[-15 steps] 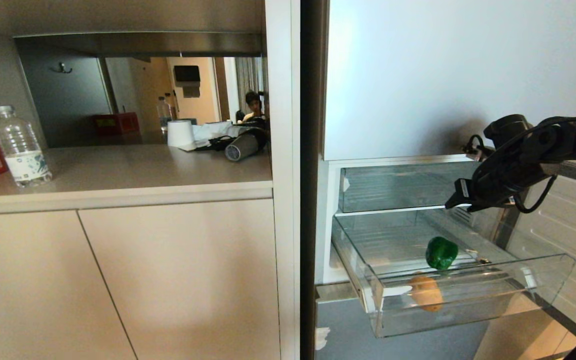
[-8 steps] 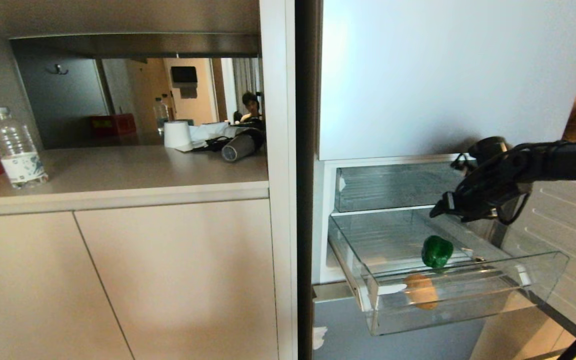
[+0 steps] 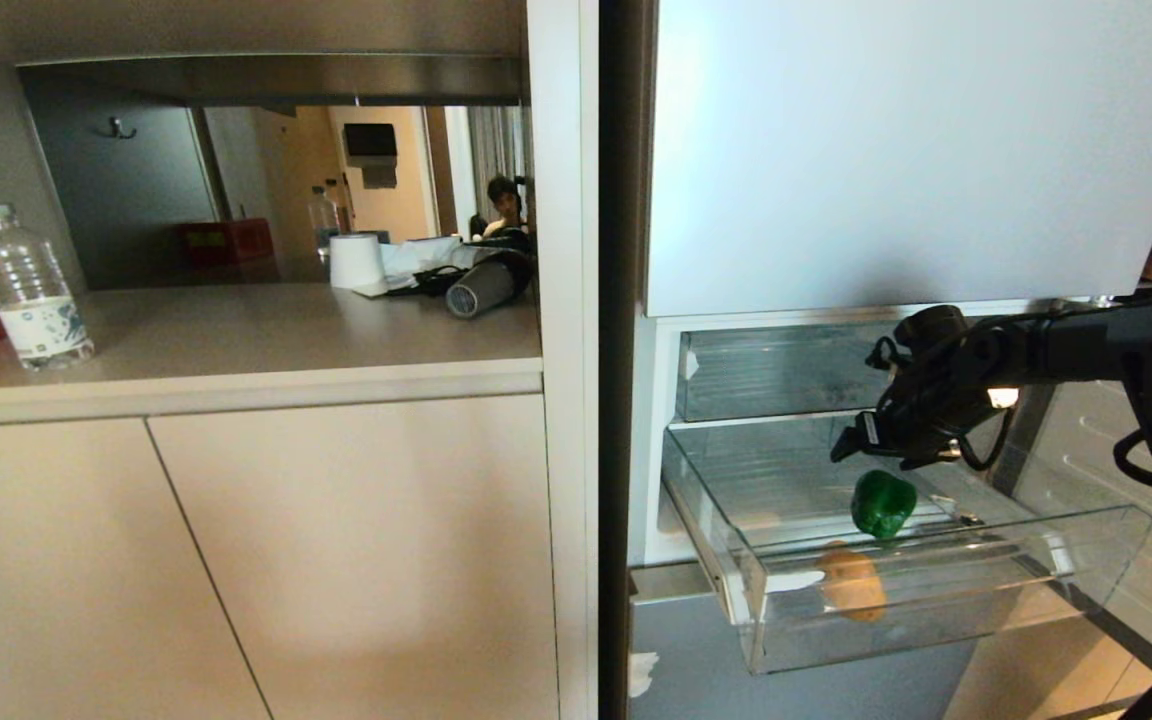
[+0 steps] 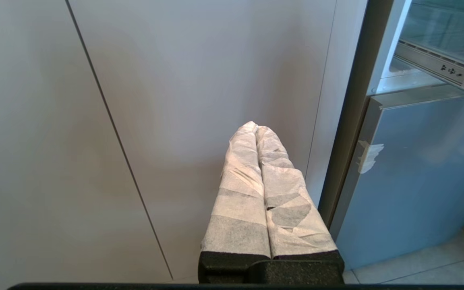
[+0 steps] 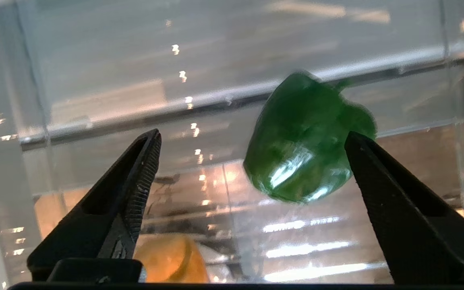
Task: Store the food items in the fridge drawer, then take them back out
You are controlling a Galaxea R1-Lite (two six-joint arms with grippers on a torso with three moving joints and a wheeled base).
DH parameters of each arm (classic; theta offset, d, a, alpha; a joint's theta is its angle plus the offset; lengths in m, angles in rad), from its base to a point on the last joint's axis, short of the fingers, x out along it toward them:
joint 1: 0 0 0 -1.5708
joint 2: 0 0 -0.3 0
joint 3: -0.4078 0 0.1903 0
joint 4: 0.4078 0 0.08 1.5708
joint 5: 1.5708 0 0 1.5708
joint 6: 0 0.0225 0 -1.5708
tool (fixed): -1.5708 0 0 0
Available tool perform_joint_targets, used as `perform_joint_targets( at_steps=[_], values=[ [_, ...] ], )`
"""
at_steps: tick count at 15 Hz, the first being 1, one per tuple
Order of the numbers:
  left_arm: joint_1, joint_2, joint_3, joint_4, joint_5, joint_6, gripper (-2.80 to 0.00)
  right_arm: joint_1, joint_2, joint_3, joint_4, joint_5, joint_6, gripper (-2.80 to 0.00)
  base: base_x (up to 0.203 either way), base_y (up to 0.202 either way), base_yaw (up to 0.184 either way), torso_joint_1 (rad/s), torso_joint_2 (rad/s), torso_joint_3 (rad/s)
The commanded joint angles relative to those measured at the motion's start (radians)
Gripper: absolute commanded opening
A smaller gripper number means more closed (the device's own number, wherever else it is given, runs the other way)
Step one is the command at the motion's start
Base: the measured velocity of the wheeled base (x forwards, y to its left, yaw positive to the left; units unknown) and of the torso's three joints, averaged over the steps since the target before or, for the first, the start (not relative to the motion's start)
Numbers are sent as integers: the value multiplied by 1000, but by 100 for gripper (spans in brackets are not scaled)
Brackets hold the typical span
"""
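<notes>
While the right gripper [image 5: 252, 173] hovers with jaws spread wide above the bell pepper [image 3: 882, 504] mid-floor in the fridge drawer [image 3: 946, 600], that glossy skin looks slippery: best taken across its broad lobes.

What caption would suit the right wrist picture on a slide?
Open right gripper poised above the green bell pepper in the clear fridge drawer, potato nearby.

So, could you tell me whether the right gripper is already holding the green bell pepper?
No, the right gripper stands open above the bell pepper, which lies loose in the fridge drawer.
</notes>
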Motion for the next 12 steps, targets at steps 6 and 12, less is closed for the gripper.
perform_joint_targets(
  at_steps=[6,12],
  values=[
    [0,-2,0,1,0,0,-280,-3,-86,134,5,-2,-7,0,0,0,0,0,0,0],
    [0,0,0,1,0,0,-280,-4,-74,172,3,-2,-56,0,0,0,0,0,0,0]
  ],
)
